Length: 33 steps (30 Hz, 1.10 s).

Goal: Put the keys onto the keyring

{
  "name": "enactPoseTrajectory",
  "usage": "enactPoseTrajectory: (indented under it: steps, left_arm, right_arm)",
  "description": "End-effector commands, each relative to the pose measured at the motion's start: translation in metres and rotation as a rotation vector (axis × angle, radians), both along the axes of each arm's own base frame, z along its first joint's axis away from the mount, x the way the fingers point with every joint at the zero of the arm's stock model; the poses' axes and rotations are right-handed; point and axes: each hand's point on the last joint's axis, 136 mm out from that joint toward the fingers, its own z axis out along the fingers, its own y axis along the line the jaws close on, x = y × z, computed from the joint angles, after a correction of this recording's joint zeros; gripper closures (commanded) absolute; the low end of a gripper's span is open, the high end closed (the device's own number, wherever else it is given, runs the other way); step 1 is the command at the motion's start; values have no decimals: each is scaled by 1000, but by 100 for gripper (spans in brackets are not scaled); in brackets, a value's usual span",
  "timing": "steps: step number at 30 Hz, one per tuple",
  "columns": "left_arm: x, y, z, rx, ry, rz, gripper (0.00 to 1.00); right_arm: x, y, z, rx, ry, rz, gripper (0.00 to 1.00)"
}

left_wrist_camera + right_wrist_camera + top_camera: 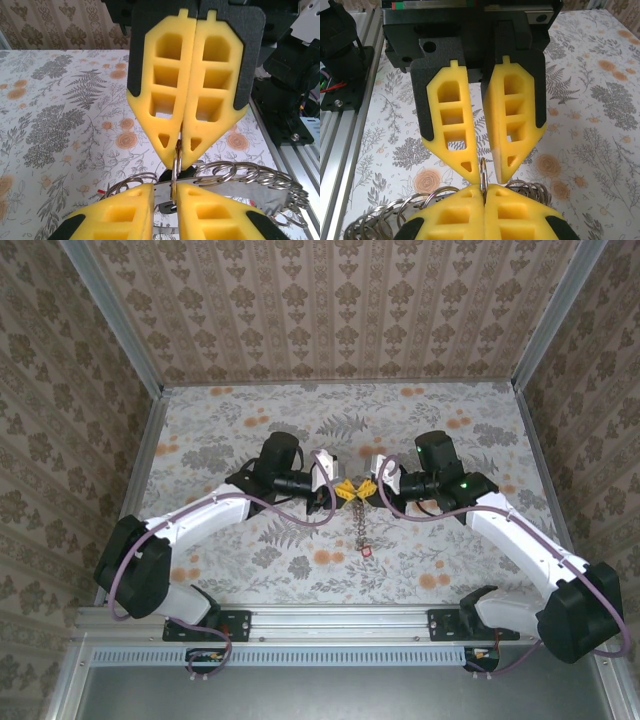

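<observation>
Left yellow-padded claw (486,172): pads spread, set astride the ring's edge, nothing pinched. Thin metal keyring (240,175), fringed with small grey rings (292,192), is held above the middle of the floral-patterned surface (250,420). Right yellow-padded claw (483,192): pads pressed together on the ring. Risk judged: the thin wire could be twisted out of the right pinch if knocked by the left pads, and the bunch dropped.
</observation>
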Motion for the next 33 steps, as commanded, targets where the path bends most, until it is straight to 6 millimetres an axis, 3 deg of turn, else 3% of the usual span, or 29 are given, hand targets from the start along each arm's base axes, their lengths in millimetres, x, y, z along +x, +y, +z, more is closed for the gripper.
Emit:
enactPoseTrajectory:
  steps: [1,15,21,28,33]
  left_arm:
    - [-6,1,13,-6,-43,-26,81]
    - [-7,-5,19,-31,-64,-20,83]
    - [-6,-6,18,-31,-58,-22,100]
    - [-1,-5,41,-201,18,-23,100]
    - [-8,-6,43,-222,37,-73,100]
  right_arm:
    - [-1,3,15,1,-41,25,100]
    - [-2,9,5,-72,-22,35,100]
    - [-2,10,-1,-108,0,38,97]
    - [6,2,-2,31,31,-4,83]
    - [6,5,2,107,47,22,82]
